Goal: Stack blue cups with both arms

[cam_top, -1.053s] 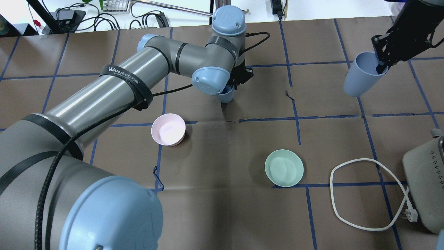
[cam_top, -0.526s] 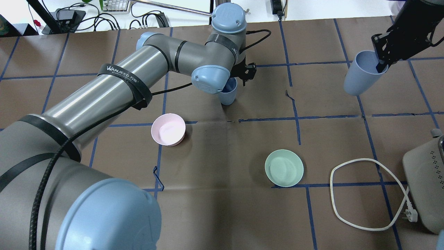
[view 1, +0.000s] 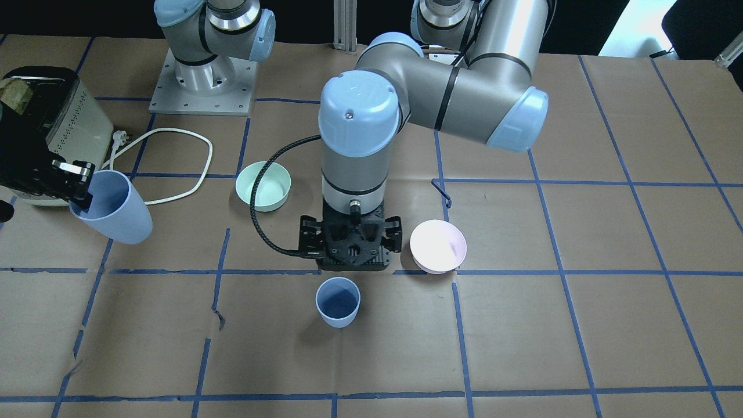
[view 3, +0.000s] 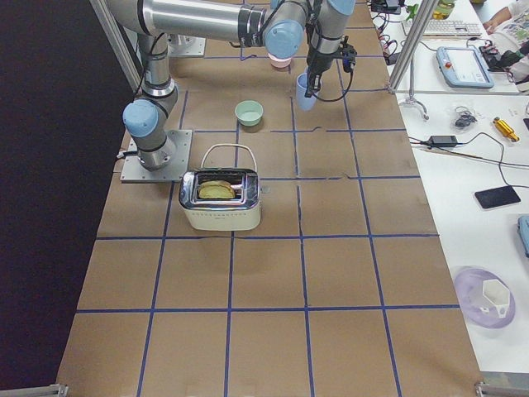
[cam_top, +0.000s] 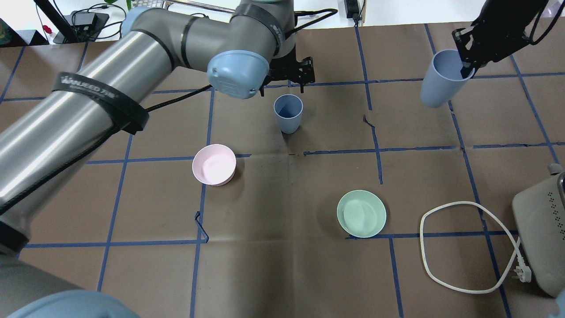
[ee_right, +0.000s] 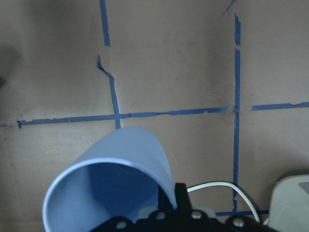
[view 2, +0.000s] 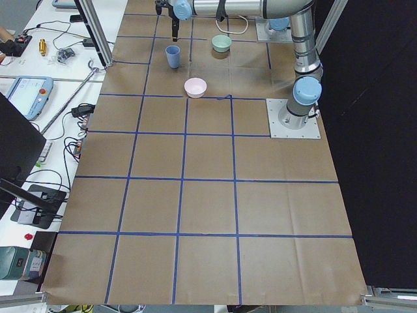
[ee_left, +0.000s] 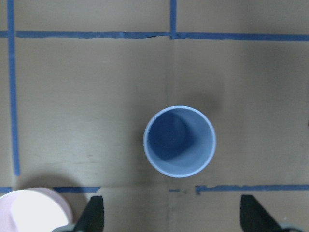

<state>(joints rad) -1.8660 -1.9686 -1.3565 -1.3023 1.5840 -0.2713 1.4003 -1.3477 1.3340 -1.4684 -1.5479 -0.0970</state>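
Note:
One blue cup stands upright and alone on the brown table, also seen in the front view and from straight above in the left wrist view. My left gripper is open and empty, raised above the cup and slightly to its far side; its fingertips frame the wrist view's bottom edge. My right gripper is shut on the rim of the second blue cup, holding it tilted in the air at the far right.
A pink bowl sits near-left of the standing cup. A mint-green bowl sits near-right. A toaster with a looped white cord stands at the right edge.
My left arm has lifted up and away from the standing cup, which now shows in full. My right gripper has shifted a little left and farther with its cup.

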